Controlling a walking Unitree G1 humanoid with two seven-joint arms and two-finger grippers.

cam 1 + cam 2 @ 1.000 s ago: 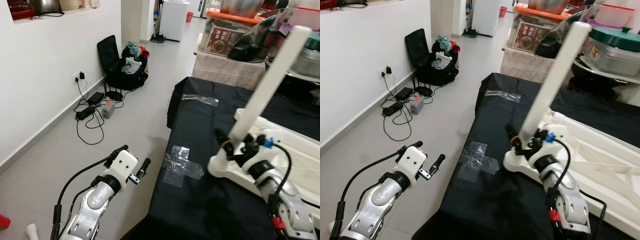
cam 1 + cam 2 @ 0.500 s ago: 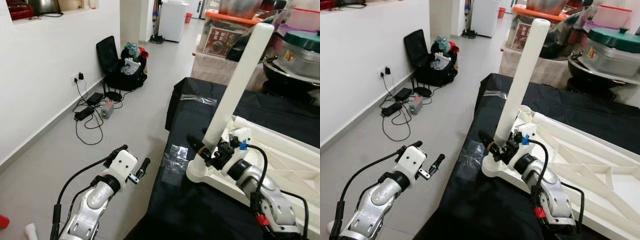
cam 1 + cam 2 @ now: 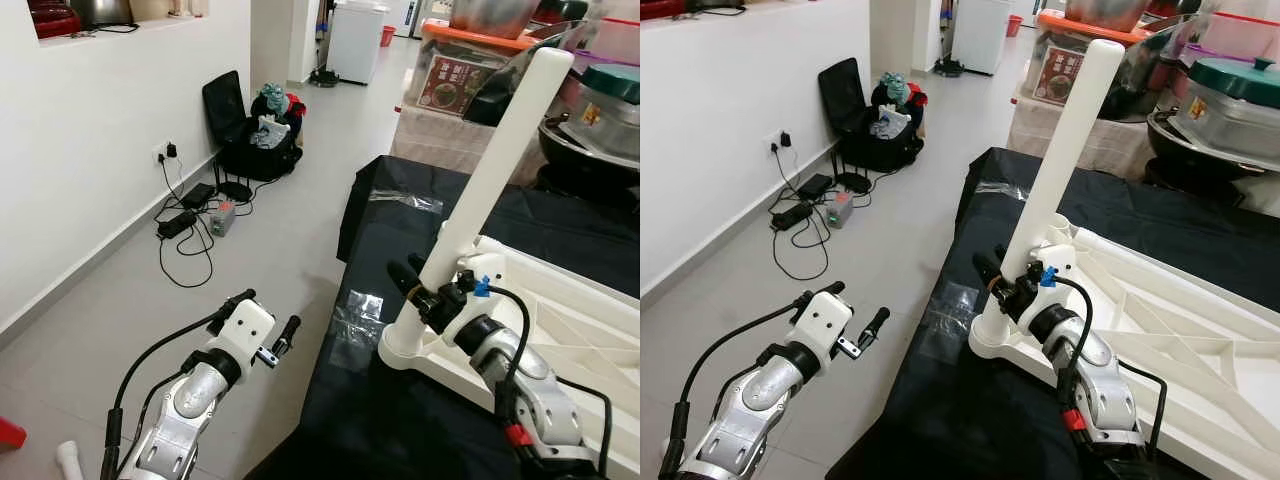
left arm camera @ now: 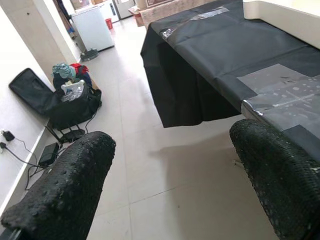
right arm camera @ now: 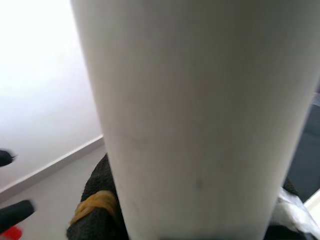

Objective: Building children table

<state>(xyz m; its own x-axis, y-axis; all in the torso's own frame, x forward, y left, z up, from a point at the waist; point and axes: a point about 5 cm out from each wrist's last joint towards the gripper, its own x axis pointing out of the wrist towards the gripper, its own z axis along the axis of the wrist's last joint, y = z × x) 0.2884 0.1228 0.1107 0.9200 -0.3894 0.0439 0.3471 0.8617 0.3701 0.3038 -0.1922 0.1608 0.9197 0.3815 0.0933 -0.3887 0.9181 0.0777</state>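
Observation:
A white plastic tabletop (image 3: 560,300) lies upside down on the black-covered table (image 3: 400,230). A long white table leg (image 3: 495,165) stands tilted in its near-left corner socket (image 3: 400,348). My right gripper (image 3: 422,285) is shut on the leg's lower end; the right wrist view has the leg (image 5: 200,115) pressed against a black finger (image 5: 95,210). Off the table's left side, over the floor, my left gripper (image 3: 262,325) hangs open with nothing between its fingers (image 4: 60,185).
Clear tape patches (image 3: 355,320) sit near the black cloth's left edge. A black open suitcase (image 3: 250,135) with clothes and cables with a power strip (image 3: 185,220) lie by the white wall. Boxes and pots (image 3: 600,95) stand behind the table.
The leg, held by my right gripper, has swung from far right to steeper, then tilted slightly right again. The camera has shifted. The left arm has stayed put.

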